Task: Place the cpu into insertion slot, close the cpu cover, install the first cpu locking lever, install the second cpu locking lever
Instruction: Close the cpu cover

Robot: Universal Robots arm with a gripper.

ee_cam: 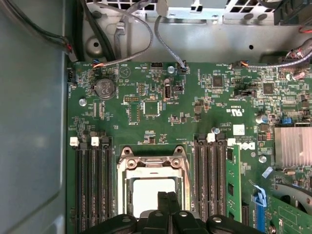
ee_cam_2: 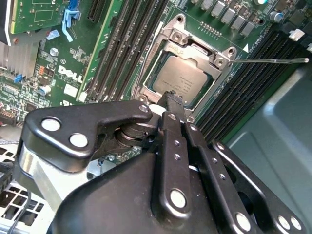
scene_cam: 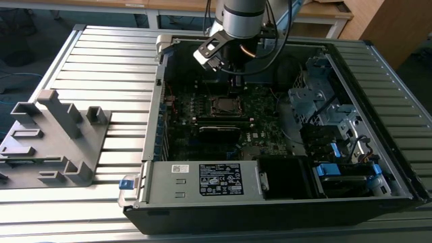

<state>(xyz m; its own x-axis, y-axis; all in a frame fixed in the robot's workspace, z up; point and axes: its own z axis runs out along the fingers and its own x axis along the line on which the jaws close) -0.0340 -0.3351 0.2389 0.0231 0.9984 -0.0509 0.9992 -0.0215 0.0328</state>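
The cpu (ee_cam_2: 181, 80) lies flat in the insertion slot (ee_cam_2: 146, 87) on the green motherboard, its silver-grey top showing in both wrist views (ee_cam: 152, 194). The cpu cover (ee_cam_2: 200, 54) lies down around it as a silvery frame. One thin locking lever (ee_cam_2: 273, 61) sticks out sideways from the socket's corner, away from the board. My gripper (ee_cam_2: 171, 99) hovers just over the socket's edge, shut, with nothing between its fingers; its tips (ee_cam: 168, 197) overlap the chip. In the exterior view the gripper (scene_cam: 234, 87) hangs above the socket (scene_cam: 225, 105) inside the open case.
Long black memory slots (ee_cam: 92, 185) flank the socket on both sides (ee_cam: 212, 180). A finned heatsink (ee_cam: 292, 146) and loose cables (ee_cam: 141, 29) lie near the case wall. A grey fixture (scene_cam: 54, 136) stands on the slatted table at the exterior view's left.
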